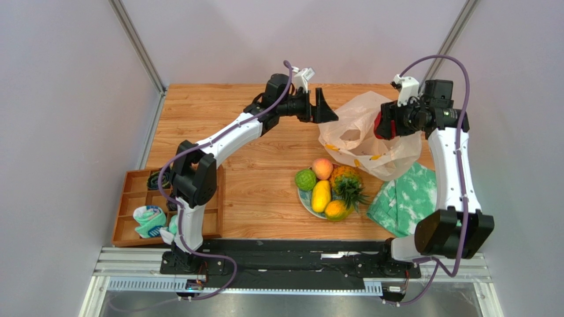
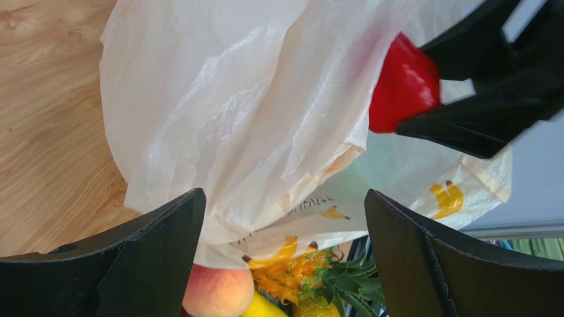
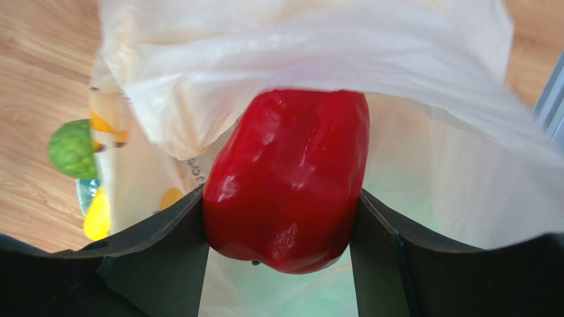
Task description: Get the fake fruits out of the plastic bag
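My right gripper [image 3: 279, 195] is shut on the glossy red bell pepper [image 3: 288, 172] at the mouth of the plastic bag [image 3: 318, 53], whose film drapes over the pepper's top. From above, the pepper [image 1: 381, 127] sits a little right of the bag's [image 1: 357, 135] middle. My left gripper [image 1: 324, 105] hangs open just left of the bag, nothing between its fingers [image 2: 165, 238]. On a plate [image 1: 302, 197] in front of the bag lie a peach [image 1: 322, 168], a bumpy green fruit [image 1: 305, 179], a mango [image 1: 320, 195], a second mango [image 1: 336, 209] and a pineapple [image 1: 347, 181].
A green-and-white patterned cloth [image 1: 404, 195] lies right of the plate, partly under the bag. A wooden compartment tray [image 1: 129, 198] with small items sits at the table's front left. The metal frame posts rise at the back corners.
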`<control>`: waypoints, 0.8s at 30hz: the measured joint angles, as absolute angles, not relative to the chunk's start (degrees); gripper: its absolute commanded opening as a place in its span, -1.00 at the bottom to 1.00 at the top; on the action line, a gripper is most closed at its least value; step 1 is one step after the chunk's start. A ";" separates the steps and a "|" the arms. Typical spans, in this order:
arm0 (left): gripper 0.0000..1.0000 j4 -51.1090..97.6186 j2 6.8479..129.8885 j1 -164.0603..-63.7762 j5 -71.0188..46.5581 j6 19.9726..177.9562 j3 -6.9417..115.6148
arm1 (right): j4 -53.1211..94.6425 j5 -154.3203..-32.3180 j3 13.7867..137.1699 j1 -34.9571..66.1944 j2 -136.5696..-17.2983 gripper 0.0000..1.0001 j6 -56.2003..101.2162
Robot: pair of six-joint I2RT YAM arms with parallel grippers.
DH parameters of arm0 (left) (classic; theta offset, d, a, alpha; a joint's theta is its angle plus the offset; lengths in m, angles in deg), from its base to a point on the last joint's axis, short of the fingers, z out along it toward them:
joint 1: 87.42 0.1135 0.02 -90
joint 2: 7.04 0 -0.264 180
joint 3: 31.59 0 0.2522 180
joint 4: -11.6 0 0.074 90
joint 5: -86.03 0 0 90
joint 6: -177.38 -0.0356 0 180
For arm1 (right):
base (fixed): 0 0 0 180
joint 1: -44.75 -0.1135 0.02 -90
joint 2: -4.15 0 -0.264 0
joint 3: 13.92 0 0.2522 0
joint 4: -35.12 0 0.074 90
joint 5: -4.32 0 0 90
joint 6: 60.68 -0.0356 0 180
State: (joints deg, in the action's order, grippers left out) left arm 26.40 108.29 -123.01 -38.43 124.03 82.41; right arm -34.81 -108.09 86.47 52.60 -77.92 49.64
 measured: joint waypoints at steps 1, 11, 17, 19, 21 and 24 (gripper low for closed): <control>0.97 26.40 108.29 -122.93 -38.43 123.92 82.50 | -34.67 -109.38 86.85 52.03 -76.54 -0.88 49.97; 0.96 27.73 107.13 -120.89 -38.36 121.95 82.72 | -34.28 -117.84 84.11 44.28 -69.15 -0.96 50.10; 0.96 30.42 101.89 -118.05 -37.75 119.02 82.72 | -36.44 -117.62 84.75 32.63 -69.94 -0.96 52.81; 0.96 31.38 99.20 -116.48 -37.31 117.89 82.72 | -37.78 -117.43 84.83 27.21 -69.13 -0.96 54.18; 0.95 32.43 96.29 -114.75 -36.55 116.86 82.61 | -39.31 -117.18 84.18 21.98 -68.36 -0.96 55.56; 0.95 34.16 91.50 -112.48 -35.13 115.57 81.54 | -40.79 -113.78 81.27 16.60 -67.90 -0.97 56.35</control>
State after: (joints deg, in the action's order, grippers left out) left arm 34.16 91.50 -112.48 -35.13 115.57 81.54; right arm -40.79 -113.78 81.27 16.60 -67.90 56.35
